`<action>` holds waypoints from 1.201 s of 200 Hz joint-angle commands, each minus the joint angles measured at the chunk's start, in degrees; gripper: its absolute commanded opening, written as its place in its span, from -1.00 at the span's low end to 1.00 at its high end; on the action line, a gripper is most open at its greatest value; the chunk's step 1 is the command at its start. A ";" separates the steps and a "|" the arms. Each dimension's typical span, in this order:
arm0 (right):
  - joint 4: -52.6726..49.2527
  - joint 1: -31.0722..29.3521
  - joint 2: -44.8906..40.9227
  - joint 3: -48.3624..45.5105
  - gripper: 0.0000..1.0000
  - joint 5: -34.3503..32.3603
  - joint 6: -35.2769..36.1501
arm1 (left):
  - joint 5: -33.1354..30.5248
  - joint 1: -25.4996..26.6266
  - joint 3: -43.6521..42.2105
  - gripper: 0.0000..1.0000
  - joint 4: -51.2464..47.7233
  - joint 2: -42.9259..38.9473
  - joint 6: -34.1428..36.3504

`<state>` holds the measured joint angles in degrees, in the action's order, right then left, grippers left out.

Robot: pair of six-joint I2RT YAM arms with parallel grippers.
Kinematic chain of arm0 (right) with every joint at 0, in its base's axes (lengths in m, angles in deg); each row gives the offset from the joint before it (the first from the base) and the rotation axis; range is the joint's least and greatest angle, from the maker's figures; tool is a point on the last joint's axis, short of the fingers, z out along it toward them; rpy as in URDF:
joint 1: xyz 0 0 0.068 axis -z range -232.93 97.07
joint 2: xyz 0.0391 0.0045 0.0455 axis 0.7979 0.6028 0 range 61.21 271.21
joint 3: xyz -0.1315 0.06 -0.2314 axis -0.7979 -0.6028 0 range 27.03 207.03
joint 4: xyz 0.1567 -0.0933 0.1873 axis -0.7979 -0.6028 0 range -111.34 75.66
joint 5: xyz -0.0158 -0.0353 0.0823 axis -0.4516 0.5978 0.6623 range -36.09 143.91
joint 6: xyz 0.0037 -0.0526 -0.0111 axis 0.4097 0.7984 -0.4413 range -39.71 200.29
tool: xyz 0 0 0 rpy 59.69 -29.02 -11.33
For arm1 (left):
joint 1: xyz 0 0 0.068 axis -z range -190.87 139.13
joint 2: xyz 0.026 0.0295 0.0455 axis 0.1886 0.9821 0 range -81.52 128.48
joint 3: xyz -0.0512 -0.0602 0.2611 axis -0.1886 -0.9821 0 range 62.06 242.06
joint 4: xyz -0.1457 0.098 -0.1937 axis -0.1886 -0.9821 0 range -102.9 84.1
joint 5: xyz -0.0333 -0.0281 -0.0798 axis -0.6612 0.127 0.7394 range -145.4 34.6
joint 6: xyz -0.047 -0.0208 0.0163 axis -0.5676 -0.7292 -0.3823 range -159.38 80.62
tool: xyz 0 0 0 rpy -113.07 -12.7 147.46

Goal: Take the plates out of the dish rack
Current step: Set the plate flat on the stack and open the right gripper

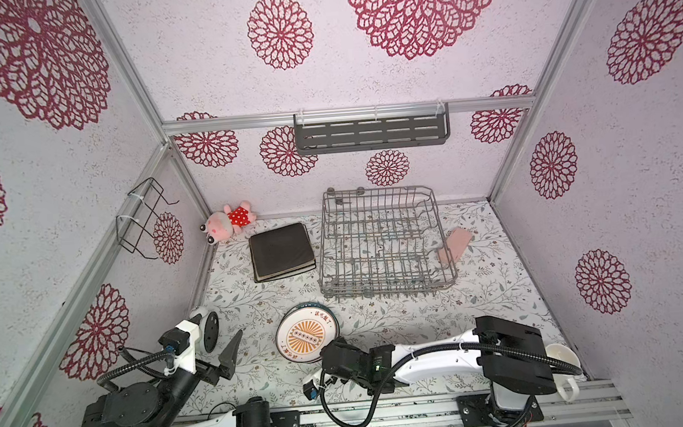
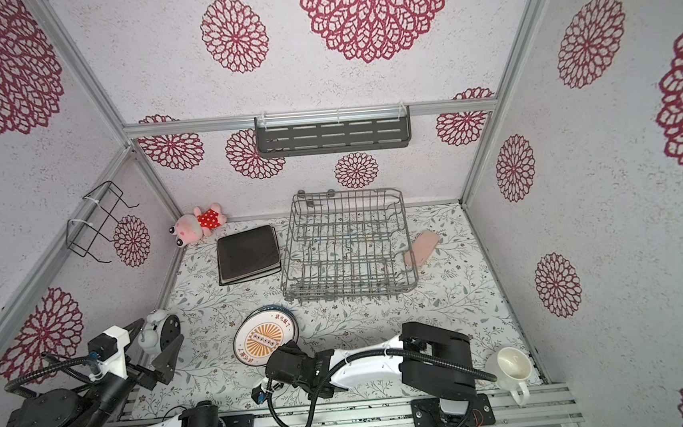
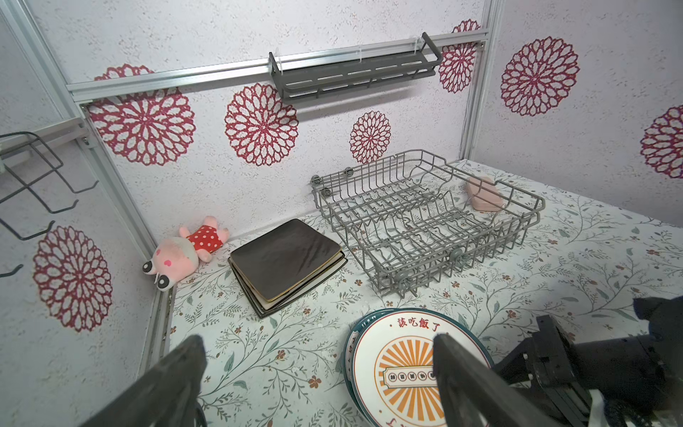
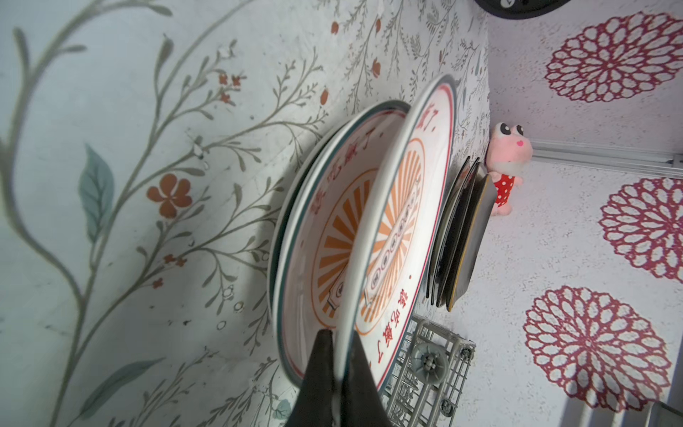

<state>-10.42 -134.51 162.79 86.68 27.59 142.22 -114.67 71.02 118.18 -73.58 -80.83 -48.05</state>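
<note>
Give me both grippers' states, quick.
Left gripper: open, empty.
Right gripper: shut on the rim of the top round plate.

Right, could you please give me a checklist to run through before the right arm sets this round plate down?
1. Grip: the right gripper is shut on the rim of the top round plate: ok.
2. Held plate sits over the round plate stack: ok.
3. Held plate level with the stack: not ok, it is tilted.
4. Far edge of the held plate touching the stack: cannot tell.
5. Left gripper open, holding nothing, apart from the stack: ok.
6. Dish rack shows no plates left in it: ok.
</note>
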 commanded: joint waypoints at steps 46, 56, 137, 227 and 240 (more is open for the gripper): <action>-2.12 -0.21 1.00 3.50 -0.72 -2.18 0.39 | -0.02 1.18 0.81 0.95 -1.43 -0.69 -1.81; -2.71 -0.23 1.25 3.92 -0.66 -2.41 0.22 | 0.13 1.13 1.01 0.95 -1.96 -0.69 -2.39; -12.27 0.62 -1.29 7.04 0.20 1.90 -2.19 | 0.73 1.17 0.94 0.95 -1.14 -0.69 -1.96; -28.27 7.91 -3.85 20.03 0.37 20.44 -15.16 | 0.56 1.18 -0.01 0.95 1.30 -0.69 -1.51; -25.71 10.47 -6.94 20.61 0.67 23.05 -19.99 | -1.22 1.24 -0.85 0.95 4.64 -0.37 0.29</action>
<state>-36.17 -127.78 163.03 104.50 43.80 131.82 -113.33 71.02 118.40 -73.85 -80.85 -49.07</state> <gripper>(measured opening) 0.728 0.974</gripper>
